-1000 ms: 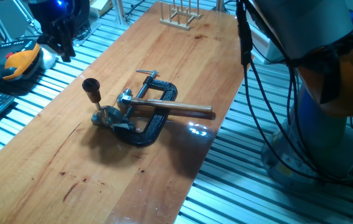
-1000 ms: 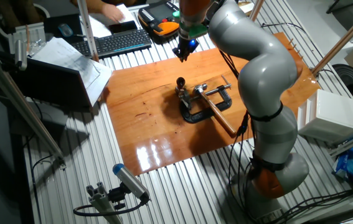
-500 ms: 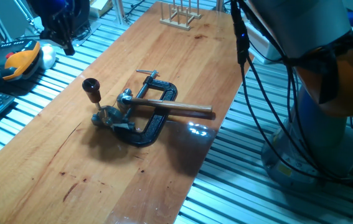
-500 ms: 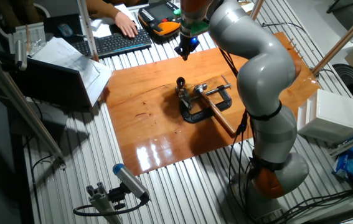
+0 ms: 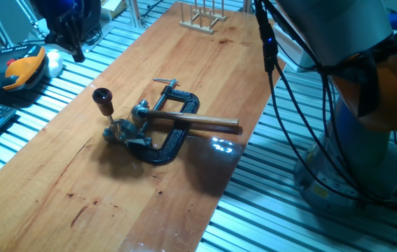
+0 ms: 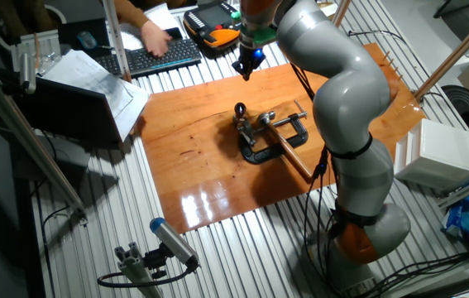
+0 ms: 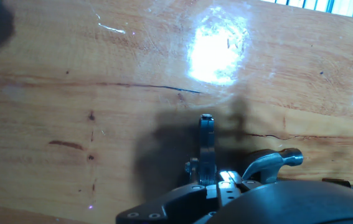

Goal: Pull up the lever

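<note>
The lever stands nearly upright on the wooden table (image 5: pixel 149 203). Its dark reddish-brown knob (image 5: pixel 102 98) tops a thin silver arm that rises from the silver mechanism (image 5: pixel 122 130). It also shows in the other fixed view (image 6: pixel 240 110). My gripper (image 5: pixel 77 56) hangs above the table's far left edge, well apart from the knob and touching nothing. In the other fixed view it (image 6: pixel 245 72) is beyond the lever. Its dark fingers are too small to tell whether they are open or shut. The hand view shows wood with glare and dark metal parts at the bottom edge.
A black C-clamp (image 5: pixel 172 140) holds the mechanism, and a hammer with a brown wooden handle lies across it. A wooden rack (image 5: pixel 202 17) stands at the far end. A yellow pendant (image 5: pixel 23 70), a keyboard (image 6: pixel 155 56) with a person's hand and the arm's cables (image 5: pixel 282 105) lie around the table.
My gripper has risen slightly, away from the lever. The lever, clamp and hammer have not moved. The person's hand has shifted over the keyboard.
</note>
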{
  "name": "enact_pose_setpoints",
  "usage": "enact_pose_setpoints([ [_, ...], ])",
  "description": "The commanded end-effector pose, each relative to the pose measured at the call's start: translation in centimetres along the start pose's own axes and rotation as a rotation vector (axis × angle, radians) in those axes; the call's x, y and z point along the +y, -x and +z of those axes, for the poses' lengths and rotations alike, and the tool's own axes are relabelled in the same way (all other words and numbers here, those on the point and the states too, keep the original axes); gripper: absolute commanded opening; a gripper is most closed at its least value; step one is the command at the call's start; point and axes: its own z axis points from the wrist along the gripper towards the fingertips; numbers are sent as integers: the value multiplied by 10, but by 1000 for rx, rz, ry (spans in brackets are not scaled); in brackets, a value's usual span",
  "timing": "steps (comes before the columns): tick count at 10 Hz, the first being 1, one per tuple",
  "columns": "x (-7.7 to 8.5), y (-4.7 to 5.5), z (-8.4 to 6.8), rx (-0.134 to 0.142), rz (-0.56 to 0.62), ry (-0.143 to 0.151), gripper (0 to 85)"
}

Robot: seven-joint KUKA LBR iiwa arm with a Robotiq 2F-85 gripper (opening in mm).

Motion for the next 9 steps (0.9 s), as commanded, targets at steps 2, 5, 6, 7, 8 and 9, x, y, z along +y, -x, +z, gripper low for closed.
enact_pose_setpoints([
  [2, 0, 0, 0, -9, 0, -1, 0],
  [5, -3, -1, -3, -10, -9, 2, 0],
  [6, -5, 1, -7, -2, -11, 4, 0],
  [7, -5, 0, -9, 7, -12, 5, 0],
  [8, -5, 0, -10, 12, -12, 4, 0],
  [9, -6, -1, -11, 13, -12, 0, 0],
])
